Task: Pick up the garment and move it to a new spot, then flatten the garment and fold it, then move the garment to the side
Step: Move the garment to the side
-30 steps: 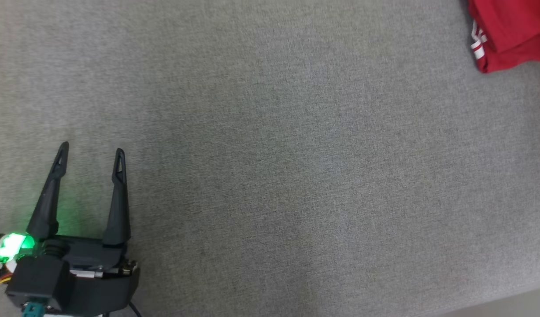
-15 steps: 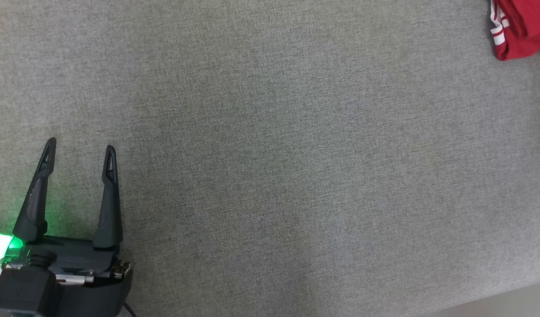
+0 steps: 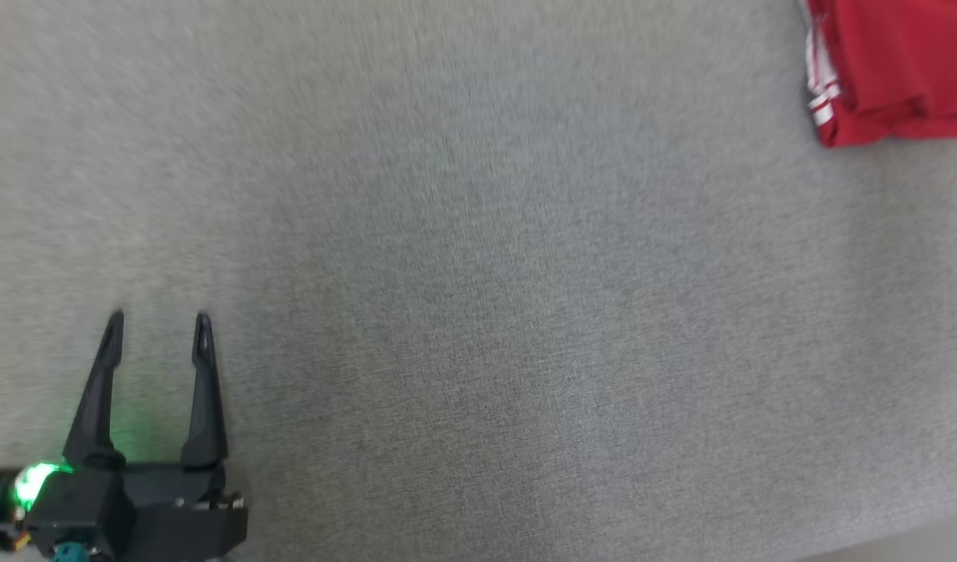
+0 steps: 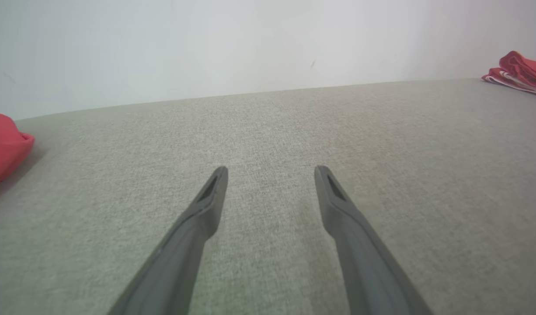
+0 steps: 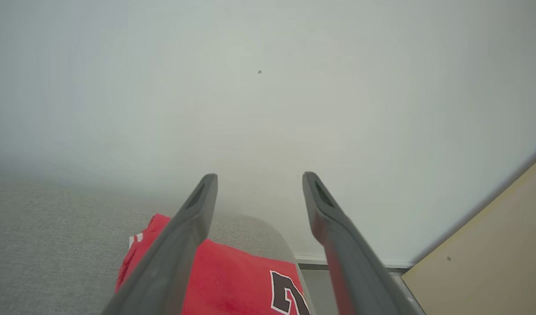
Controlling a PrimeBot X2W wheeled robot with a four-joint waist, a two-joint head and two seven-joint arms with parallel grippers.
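Your right claw (image 5: 259,176) has just sprung wide open and grips nothing. The garment (image 5: 233,275), seemingly folded, lies on the grey fabric (image 5: 53,245) just beneath its fingers, near the edge. I'd judge the set-aside done. Your left claw (image 3: 159,318) is also spread and empty, well apart from the garment.

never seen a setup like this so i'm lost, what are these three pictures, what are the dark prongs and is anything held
This is a two-armed robot at a grey cloth-covered surface. One picture looks down from a camera on its head; the other two look along each arm from its wrist. The dark prongs are the two fingers of each hand. The left hand hovers open over bare cloth. The right hand is open too, close to a red garment with white trim that lies near the surface's right end. Nothing is held.
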